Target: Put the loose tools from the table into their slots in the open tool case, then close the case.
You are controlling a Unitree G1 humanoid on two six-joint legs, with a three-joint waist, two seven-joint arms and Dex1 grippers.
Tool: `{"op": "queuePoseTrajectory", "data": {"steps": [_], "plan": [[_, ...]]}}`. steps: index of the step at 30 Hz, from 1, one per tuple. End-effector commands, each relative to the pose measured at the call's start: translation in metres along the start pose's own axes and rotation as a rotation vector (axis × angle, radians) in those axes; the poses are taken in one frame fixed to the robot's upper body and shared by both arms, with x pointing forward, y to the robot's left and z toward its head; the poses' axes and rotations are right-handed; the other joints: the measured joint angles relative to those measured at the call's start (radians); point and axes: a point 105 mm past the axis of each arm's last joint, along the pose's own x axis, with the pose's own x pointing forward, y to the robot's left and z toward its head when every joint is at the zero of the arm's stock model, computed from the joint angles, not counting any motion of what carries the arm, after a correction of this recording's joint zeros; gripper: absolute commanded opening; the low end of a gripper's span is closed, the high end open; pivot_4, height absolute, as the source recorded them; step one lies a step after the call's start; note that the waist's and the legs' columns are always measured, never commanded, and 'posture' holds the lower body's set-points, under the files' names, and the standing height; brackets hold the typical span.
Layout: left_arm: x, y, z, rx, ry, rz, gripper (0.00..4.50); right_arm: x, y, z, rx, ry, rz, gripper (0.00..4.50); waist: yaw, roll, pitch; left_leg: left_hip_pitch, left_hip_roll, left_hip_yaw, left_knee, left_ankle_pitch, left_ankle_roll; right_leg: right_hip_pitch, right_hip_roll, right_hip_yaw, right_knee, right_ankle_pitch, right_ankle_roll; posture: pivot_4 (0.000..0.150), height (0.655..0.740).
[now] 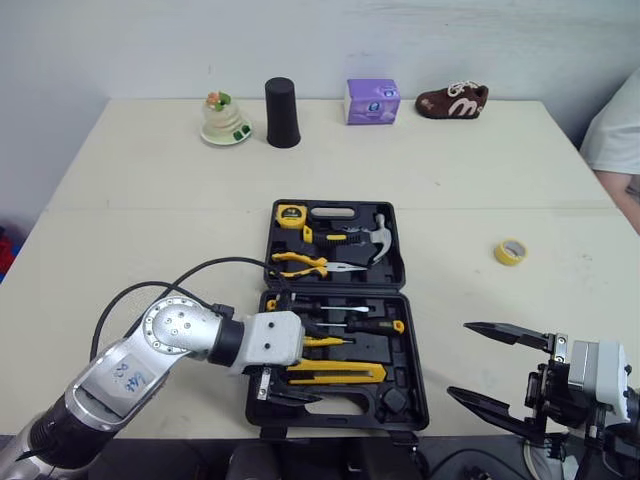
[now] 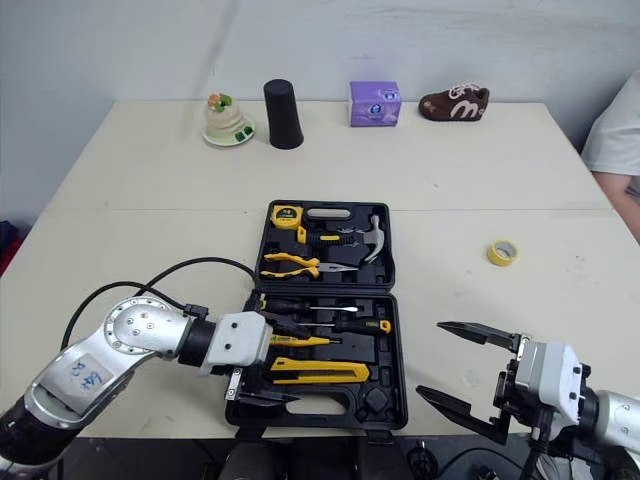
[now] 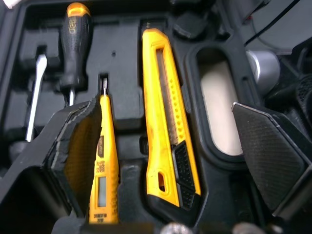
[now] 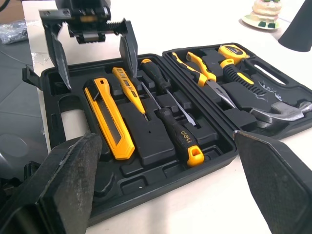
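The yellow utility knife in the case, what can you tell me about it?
The utility knife has a yellow plastic-looking body with a slot down its length and black ribbed grips near one end. It lies flat, seated in a moulded slot of the tool case, beside the yellow voltage tester. The left gripper hangs open above it.

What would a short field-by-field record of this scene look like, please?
case: tool case open flat on the table
near half: utility knife, tester pen, screwdrivers in slots
far half: tape measure, pliers, hammer
loose: yellow tape roll on table, right of case
left gripper: open, over utility knife and tester pen
right gripper: open, empty, right of case
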Motion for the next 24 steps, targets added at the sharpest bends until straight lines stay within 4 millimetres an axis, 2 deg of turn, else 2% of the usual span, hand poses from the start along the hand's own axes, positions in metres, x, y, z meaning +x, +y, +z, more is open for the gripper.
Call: {"op": "queuePoseTrajectory", "data": {"steps": [1, 3, 7, 10, 14, 17, 24], "plan": [[-0.004, 0.0, 0.019, 0.043, -0.165, 0.002, 3.9, 0.0, 0.004, 0.006, -0.014, -0.016, 0.007, 4.5, 0.0, 0.0, 0.0, 0.0, 0.0, 0.0, 0.0, 0.0, 0.0, 0.0, 0.0, 0.0, 0.0, 0.0, 0.0, 0.15, 0.74], [0.0, -0.005, 0.012, 0.023, -0.186, -0.017, 3.25, -0.001, 0.004, 0.005, -0.008, -0.013, 0.001, 4.5, 0.0, 0.0, 0.0, 0.0, 0.0, 0.0, 0.001, 0.0, 0.001, 0.0, 0.0, 0.0, 0.0, 0.0, 0.0, 0.15, 0.74], [0.013, -0.01, -0.01, 0.01, -0.125, -0.048, 1.4, -0.002, 0.006, 0.003, -0.001, -0.009, -0.001, 4.5, -0.001, 0.0, 0.0, 0.001, 0.0, 0.0, 0.001, -0.001, 0.001, 0.001, 0.0, 0.0, 0.0, 0.0, 0.0, 0.15, 0.74], [0.023, -0.006, -0.02, -0.006, -0.102, -0.03, 0.03, -0.003, 0.007, 0.002, 0.003, -0.006, 0.0, 4.5, 0.0, 0.0, 0.0, 0.0, 0.0, 0.0, 0.001, -0.001, 0.001, 0.001, 0.0, 0.0, 0.0, 0.0, 0.001, 0.15, 0.74], [0.028, -0.005, -0.024, -0.035, -0.099, -0.011, 0.01, -0.004, 0.007, 0.002, 0.0, -0.003, -0.003, 4.5, 0.0, 0.0, 0.0, 0.0, 0.0, 0.0, 0.001, -0.001, 0.002, 0.001, -0.001, 0.0, 0.0, 0.001, 0.001, 0.15, 0.74], [0.033, -0.007, -0.04, -0.084, -0.034, -0.005, 0.01, -0.006, 0.008, 0.001, -0.001, 0.003, -0.002, 4.5, -0.001, 0.0, 0.0, 0.0, 0.0, 0.0, 0.001, -0.001, 0.002, 0.001, 0.0, 0.0, 0.0, 0.001, 0.001, 0.15, 0.74], [0.04, -0.004, -0.046, -0.157, -0.028, 0.016, 0.01, -0.008, 0.005, 0.001, -0.005, 0.007, -0.016, 4.5, 0.0, 0.0, -0.001, 0.001, 0.0, 0.0, 0.001, -0.003, 0.009, 0.002, -0.002, 0.0, 0.0, 0.001, 0.002, 0.15, 0.74]]}}
